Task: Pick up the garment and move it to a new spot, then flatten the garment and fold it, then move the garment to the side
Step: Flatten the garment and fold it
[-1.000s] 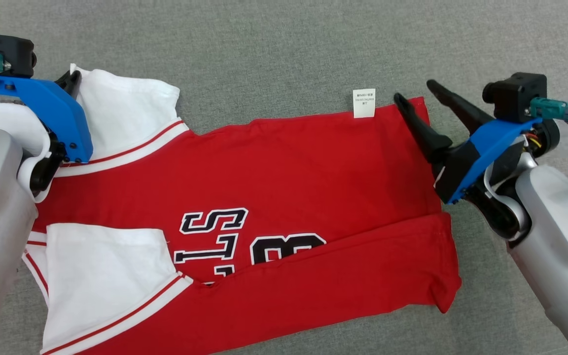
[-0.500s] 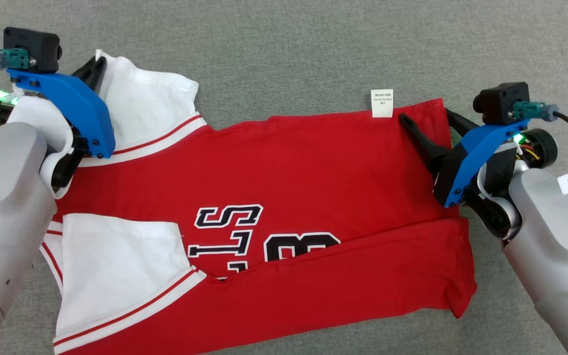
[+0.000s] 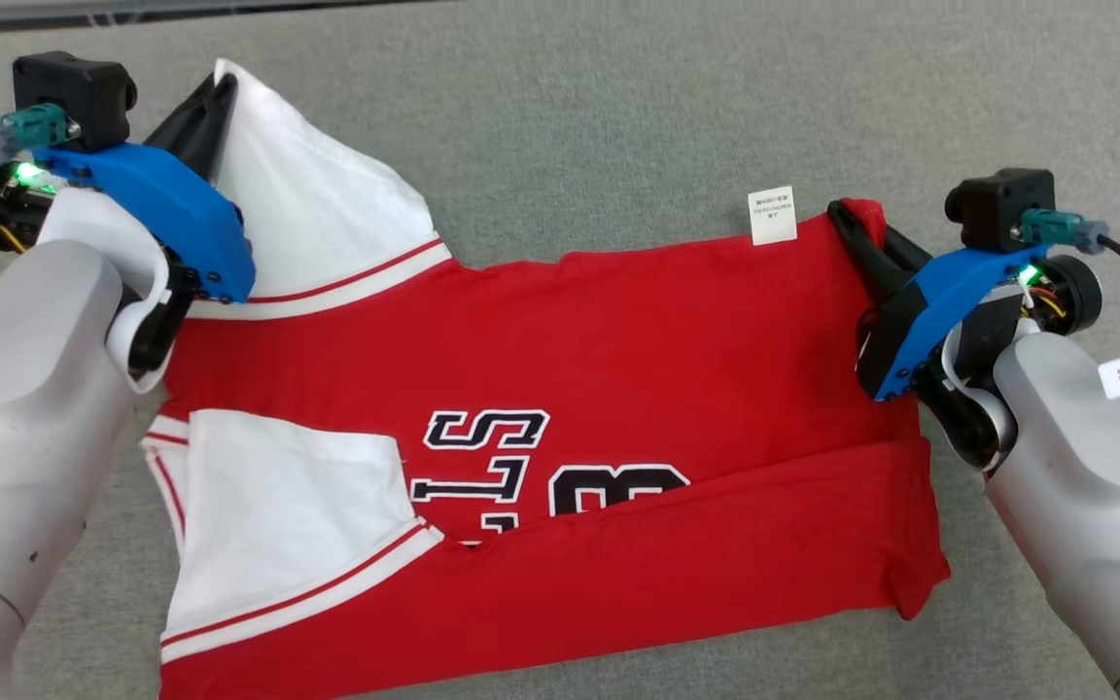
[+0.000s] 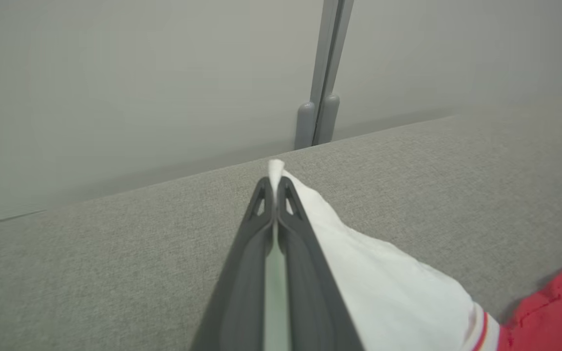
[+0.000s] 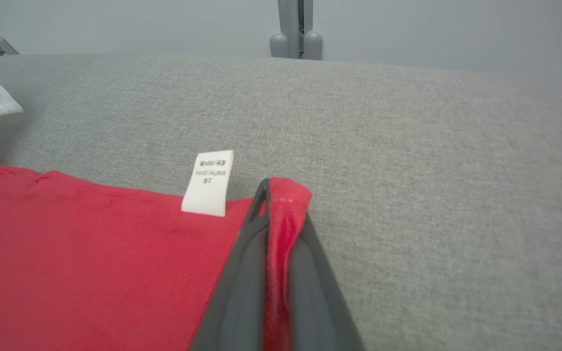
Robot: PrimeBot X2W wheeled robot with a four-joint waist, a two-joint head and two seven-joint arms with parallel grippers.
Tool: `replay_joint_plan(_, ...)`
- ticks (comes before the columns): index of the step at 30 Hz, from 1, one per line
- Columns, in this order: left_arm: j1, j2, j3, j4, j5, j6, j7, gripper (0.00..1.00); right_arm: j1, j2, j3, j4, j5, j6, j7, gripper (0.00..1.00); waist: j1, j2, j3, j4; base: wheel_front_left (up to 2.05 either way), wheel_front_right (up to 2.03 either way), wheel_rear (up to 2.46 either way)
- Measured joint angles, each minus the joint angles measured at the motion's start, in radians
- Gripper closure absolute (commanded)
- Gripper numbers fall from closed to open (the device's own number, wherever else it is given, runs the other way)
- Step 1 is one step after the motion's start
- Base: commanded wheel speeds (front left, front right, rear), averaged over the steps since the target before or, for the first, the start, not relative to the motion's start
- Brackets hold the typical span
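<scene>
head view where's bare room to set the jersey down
The wide grey surface beyond the jersey, past its label, between left gripper and right gripper. Crowded at both sides, where they clamp it.

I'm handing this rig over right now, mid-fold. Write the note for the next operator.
Left gripper: jaws shut on the tip of the far white sleeve, pulled up into a peak.
Right gripper: jaws shut on the far hem corner, beside the tag.
Jersey: spread on the grey surface, with the near long edge folded over part of the print.
Done: laid out, first fold.
Left: probably bring the far edge over, finish folding, move it aside.
</scene>
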Motion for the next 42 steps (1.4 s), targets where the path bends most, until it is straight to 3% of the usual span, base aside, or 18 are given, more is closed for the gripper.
replay_joint_plan(10, 0.149, 0.033, 0.006, -0.168, -0.021, 0.008, -0.118, 1.00, 0.126, -0.056, 0.022, -0.019, 0.029, 0.000, -0.150, 1.00, -0.0001, -0.0001, -0.092, 0.036, 0.00, 0.00, 0.00)
replay_joint_plan(23, 0.616, 0.108, 0.300, -0.656, 0.068, 0.188, -0.128, 1.00, 0.297, -0.078, -0.038, -0.095, -0.008, 0.000, -0.241, 1.00, -0.0001, -0.0001, -0.157, 0.069, 0.00, 0.00, 0.00)
replay_joint_plan(29, 0.807, 0.101, 0.362, -0.791, 0.093, 0.232, -0.128, 1.00, 0.353, -0.061, -0.089, -0.111, -0.033, 0.000, -0.247, 1.00, -0.0001, -0.0001, -0.182, 0.092, 0.00, 0.00, 0.00)
replay_joint_plan(38, 1.011, 0.042, 0.443, -0.815, 0.125, 0.271, -0.128, 1.00, 0.531, -0.021, -0.189, -0.211, -0.056, 0.000, -0.248, 1.00, -0.0002, -0.0001, -0.232, 0.107, 0.00, 0.00, 0.00)
replay_joint_plan(39, 1.025, 0.030, 0.449, -0.812, 0.125, 0.268, -0.128, 1.00, 0.549, -0.016, -0.194, -0.214, -0.054, 0.000, -0.248, 0.63, -0.0002, 0.0000, -0.237, 0.107, 0.00, 0.00, 0.00)
replay_joint_plan(40, 1.036, 0.020, 0.455, -0.808, 0.119, 0.263, -0.128, 0.71, 0.564, -0.013, -0.200, -0.217, -0.053, 0.000, -0.248, 0.22, -0.0002, -0.0001, -0.241, 0.107, 0.00, 0.00, 0.00)
replay_joint_plan(41, 1.044, 0.010, 0.465, -0.805, 0.123, 0.260, -0.128, 0.00, 0.576, -0.012, -0.211, -0.222, -0.052, 0.000, -0.248, 0.00, -0.0002, 0.0000, -0.245, 0.107, 0.00, 0.00, 0.00)
replay_joint_plan(42, 1.047, -0.001, 0.481, -0.801, 0.136, 0.256, -0.128, 0.00, 0.585, -0.012, -0.224, -0.228, -0.051, 0.000, -0.248, 0.00, -0.0001, 0.0000, -0.250, 0.108, 0.00, 0.00, 0.00)
